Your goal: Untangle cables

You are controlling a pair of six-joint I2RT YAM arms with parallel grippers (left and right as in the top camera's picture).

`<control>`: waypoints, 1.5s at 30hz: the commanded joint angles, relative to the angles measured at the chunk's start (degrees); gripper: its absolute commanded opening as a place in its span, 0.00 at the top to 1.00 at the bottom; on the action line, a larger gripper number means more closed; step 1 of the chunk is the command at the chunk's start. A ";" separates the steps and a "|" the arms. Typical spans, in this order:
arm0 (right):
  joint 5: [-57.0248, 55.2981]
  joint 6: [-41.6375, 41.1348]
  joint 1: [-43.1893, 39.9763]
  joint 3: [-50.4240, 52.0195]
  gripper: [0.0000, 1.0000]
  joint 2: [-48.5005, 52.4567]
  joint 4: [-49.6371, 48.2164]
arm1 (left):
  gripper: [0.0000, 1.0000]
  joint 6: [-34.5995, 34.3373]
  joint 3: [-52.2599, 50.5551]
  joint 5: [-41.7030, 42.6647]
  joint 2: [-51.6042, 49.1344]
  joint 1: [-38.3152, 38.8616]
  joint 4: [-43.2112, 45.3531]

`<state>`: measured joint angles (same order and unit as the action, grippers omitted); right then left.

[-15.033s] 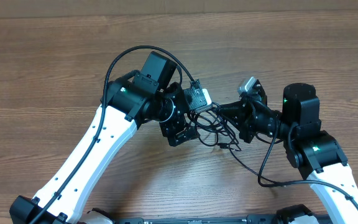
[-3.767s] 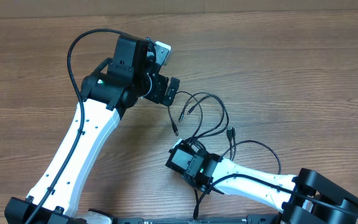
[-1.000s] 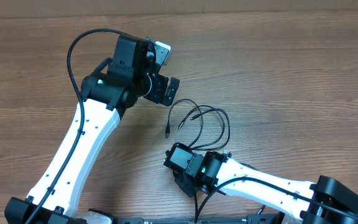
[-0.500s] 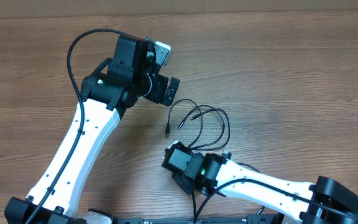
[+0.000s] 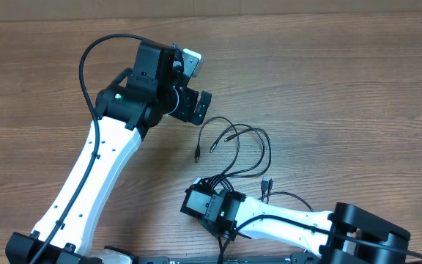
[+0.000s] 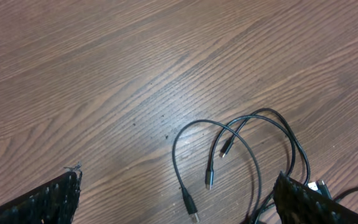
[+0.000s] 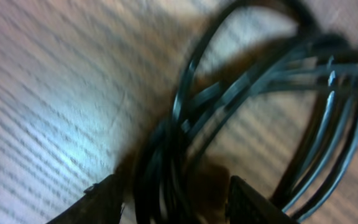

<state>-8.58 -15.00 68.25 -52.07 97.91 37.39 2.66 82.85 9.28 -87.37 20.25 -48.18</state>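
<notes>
Several thin black cables (image 5: 258, 143) lie in loops on the wooden table, their small plug ends (image 5: 198, 154) spread to the left. My left gripper (image 5: 195, 108) hangs open above and to the left of them. In the left wrist view it (image 6: 182, 205) straddles the free plug ends (image 6: 209, 180) without touching. My right gripper (image 5: 217, 189) sits low at the front, where the cables bunch. In the blurred right wrist view its fingers (image 7: 98, 202) stand apart around the bundled cables (image 7: 229, 93), with a gap on the right side.
The wooden table (image 5: 357, 88) stretches bare to the right and back. The right arm's white link (image 5: 284, 220) lies along the front edge, and a thicker black wire (image 5: 86, 59) arcs over the left arm.
The right gripper has slid a little left and toward the front edge, and its jaws have widened. The cable strands near it shifted with it. The left arm has moved to the left.
</notes>
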 commanded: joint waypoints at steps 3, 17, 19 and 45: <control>-3.45 -2.16 0.17 0.63 0.52 2.25 -0.17 | 0.00 -0.76 -0.22 -0.33 0.48 -0.09 0.00; -8.81 -6.03 0.09 -0.66 0.95 0.90 -0.17 | 0.00 -0.74 -0.22 -0.33 0.48 -0.09 0.00; -8.81 -6.01 0.09 -1.42 0.96 -0.72 0.11 | 0.01 -0.74 -0.22 -0.33 0.48 -0.09 0.00; 1.22 -6.01 -12.61 -4.04 0.96 -49.29 2.16 | 0.00 -0.76 -0.22 -0.33 0.48 -0.09 0.00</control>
<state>-12.27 -20.95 59.22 -54.33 51.77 39.79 2.66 82.85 9.17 -87.37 20.25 -48.25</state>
